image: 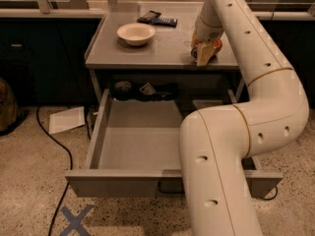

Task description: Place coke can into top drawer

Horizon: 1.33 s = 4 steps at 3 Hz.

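Reaching down over the counter (147,58), the end effector (204,53) sits at the right front of the surface, directly against the coke can (216,45). Whether it is clamped on the can cannot be told. The top drawer (113,185) stands open below. A cream bowl (136,33) rests at left rear, with dark packets (157,18) behind it.

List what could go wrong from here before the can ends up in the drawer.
1. The tool is at the coke can near the front edge of the tabletop. The can is mostly hidden, so a weak hold could tip it off.
2. The arm covers the right side of the open top drawer, so lowering might bump its wall or front.
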Tool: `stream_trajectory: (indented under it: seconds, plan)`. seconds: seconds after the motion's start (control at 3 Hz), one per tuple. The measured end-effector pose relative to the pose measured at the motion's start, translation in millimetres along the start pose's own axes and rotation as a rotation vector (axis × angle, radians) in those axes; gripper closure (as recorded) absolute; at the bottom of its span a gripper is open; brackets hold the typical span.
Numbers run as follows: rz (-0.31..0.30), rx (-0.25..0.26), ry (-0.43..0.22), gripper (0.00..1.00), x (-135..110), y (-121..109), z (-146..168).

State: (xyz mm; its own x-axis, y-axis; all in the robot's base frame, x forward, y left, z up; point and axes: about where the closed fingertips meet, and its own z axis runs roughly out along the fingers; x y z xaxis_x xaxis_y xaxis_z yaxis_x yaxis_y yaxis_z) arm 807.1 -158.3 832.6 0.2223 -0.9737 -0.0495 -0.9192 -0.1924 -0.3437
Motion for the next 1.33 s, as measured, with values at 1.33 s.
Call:
stream_trajectory:
  seconds: [1.33]
  plan:
    - [0.003, 0.201, -0.164, 1.0, -90.5, -41.9, -123.2]
